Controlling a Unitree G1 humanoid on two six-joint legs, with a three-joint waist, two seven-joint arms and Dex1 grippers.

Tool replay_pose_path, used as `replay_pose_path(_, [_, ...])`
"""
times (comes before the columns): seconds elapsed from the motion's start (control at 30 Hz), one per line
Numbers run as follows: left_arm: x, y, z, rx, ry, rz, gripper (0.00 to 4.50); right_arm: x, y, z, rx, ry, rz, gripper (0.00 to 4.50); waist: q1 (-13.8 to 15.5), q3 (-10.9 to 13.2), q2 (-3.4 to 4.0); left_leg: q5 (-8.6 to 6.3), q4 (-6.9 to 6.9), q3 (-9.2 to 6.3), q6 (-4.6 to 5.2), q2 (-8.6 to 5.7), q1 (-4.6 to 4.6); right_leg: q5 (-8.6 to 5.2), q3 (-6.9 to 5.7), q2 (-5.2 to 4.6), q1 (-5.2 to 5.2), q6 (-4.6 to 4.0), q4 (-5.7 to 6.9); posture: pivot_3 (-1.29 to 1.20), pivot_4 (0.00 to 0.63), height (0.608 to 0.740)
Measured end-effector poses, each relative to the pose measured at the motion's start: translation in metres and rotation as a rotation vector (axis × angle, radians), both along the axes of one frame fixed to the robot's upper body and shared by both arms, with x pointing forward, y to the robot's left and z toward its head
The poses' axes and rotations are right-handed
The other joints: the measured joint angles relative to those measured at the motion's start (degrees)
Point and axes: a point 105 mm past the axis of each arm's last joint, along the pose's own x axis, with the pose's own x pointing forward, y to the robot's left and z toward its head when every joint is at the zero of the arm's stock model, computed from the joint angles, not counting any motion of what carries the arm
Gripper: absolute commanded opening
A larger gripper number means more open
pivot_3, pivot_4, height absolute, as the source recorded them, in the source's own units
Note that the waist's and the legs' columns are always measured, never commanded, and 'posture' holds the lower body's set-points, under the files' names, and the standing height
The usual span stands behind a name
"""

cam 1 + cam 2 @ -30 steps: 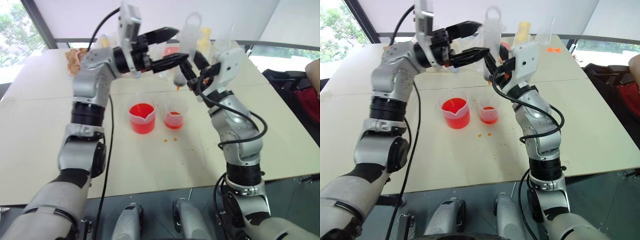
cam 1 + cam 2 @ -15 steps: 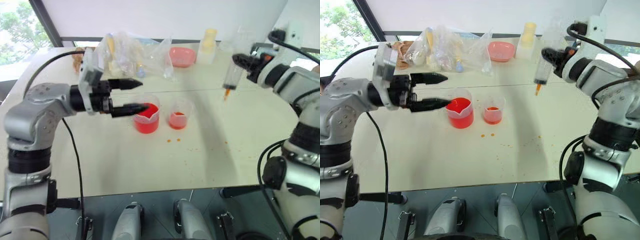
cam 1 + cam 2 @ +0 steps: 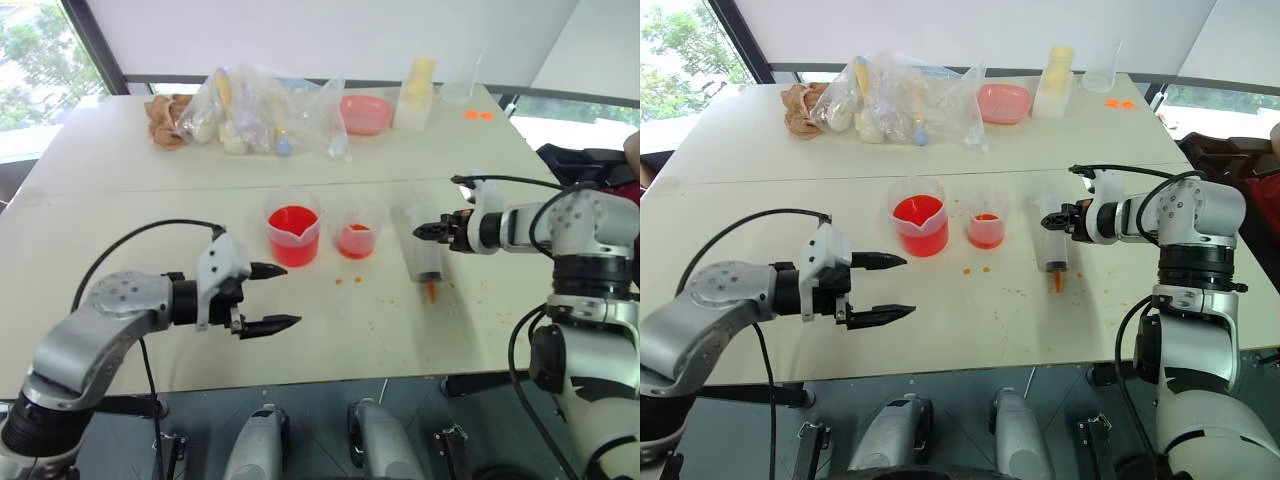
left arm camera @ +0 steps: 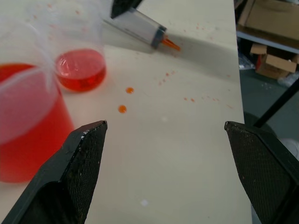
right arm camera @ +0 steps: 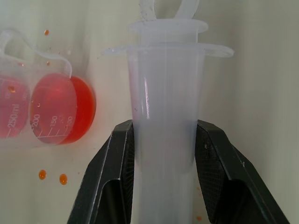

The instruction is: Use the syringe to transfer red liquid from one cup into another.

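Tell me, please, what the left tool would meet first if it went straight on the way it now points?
Probably nothing soon. The open left tool points across bare table, passing in front of the spouted beaker and small cup. Farthest along that line lies the syringe held by the right tool, though depth is unclear.

Red liquid (image 3: 293, 222); clear syringe (image 3: 428, 255), orange tip; pink bowl (image 3: 364, 113).
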Motion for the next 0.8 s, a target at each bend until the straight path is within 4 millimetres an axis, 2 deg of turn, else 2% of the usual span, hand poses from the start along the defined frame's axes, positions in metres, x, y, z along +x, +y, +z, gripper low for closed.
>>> replay_pose_path(0.03, [0.001, -0.002, -0.001, -0.006, -0.002, 0.006, 4.26, 0.002, -0.001, -0.003, -0.01, 0.001, -0.005, 2.63, 0.1, 0.0, 0.0, 0.0, 0.03, -0.01, 0.0, 0.0, 0.0, 0.0, -0.01, 0.0, 0.02, 0.0, 0.0, 0.0, 0.15, 0.74])
replay_pose_path(0.13, [0.003, -0.005, 0.0, -0.035, -0.015, 0.024, 4.26, 0.004, -0.003, -0.011, -0.026, 0.017, -0.018, 4.19, 0.1, 0.0, 0.0, 0.0, 0.04, 0.0, 0.0, 0.0, -0.01, 0.0, 0.0, 0.0, 0.02, 0.0, 0.0, 0.0, 0.15, 0.74])
replay_pose_path(0.17, [0.004, -0.006, 0.001, -0.048, -0.018, 0.033, 4.26, 0.005, -0.004, -0.012, -0.032, 0.019, -0.02, 4.46, 0.0, 0.0, 0.0, 0.0, 0.03, 0.0, 0.0, 0.0, 0.0, 0.0, 0.0, 0.0, 0.02, 0.0, 0.0, 0.0, 0.15, 0.74])
replay_pose_path(0.43, [0.009, -0.013, 0.002, -0.135, 0.006, 0.067, 4.26, 0.001, -0.009, -0.011, -0.083, -0.03, 0.015, 4.46, 0.0, 0.0, 0.0, 0.0, 0.03, -0.01, 0.0, 0.0, 0.0, 0.0, -0.01, 0.0, 0.02, 0.01, 0.0, 0.0, 0.15, 0.74])
replay_pose_path(0.5, [0.016, -0.008, 0.015, -0.278, 0.062, 0.118, 4.26, -0.005, -0.017, -0.006, -0.109, -0.089, 0.06, 4.46, 0.3, 0.0, 0.01, 0.0, 0.07, -0.07, 0.0, 0.0, -0.05, 0.0, -0.06, -0.01, 0.01, 0.03, 0.0, 0.0, 0.15, 0.74])
replay_pose_path(0.6, [0.027, 0.03, 0.033, -0.405, 0.094, 0.268, 4.26, -0.018, -0.029, 0.021, -0.14, -0.226, 0.146, 4.46, 0.1, 0.0, 0.0, -0.02, 0.07, -0.12, 0.03, 0.0, -0.05, -0.02, -0.12, -0.01, 0.02, 0.05, -0.02, 0.0, 0.15, 0.74])
replay_pose_path(0.63, [0.025, 0.044, 0.036, -0.411, 0.102, 0.315, 4.26, -0.026, -0.031, 0.038, -0.125, -0.311, 0.181, 4.46, -0.2, 0.0, 0.0, -0.03, 0.04, -0.08, 0.05, 0.02, -0.03, -0.02, -0.09, 0.0, 0.01, 0.05, -0.03, 0.0, 0.15, 0.74])
replay_pose_path(0.73, [0.016, 0.078, 0.029, -0.368, 0.135, 0.446, 4.26, -0.05, -0.033, 0.07, -0.077, -0.483, 0.252, 4.46, -0.4, 0.0, -0.02, -0.06, -0.03, -0.06, 0.1, 0.08, 0.08, -0.03, -0.06, 0.07, 0.06, 0.03, -0.02, 0.0, 0.15, 0.74])
replay_pose_path(0.8, [0.011, 0.088, 0.019, -0.333, 0.154, 0.495, 4.26, -0.066, -0.03, 0.071, -0.064, -0.545, 0.3, 4.46, 0.0, 0.0, -0.07, -0.07, -0.04, -0.08, 0.09, 0.11, 0.28, -0.08, -0.1, 0.1, 0.31, -0.04, -0.12, 0.0, 0.15, 0.74])
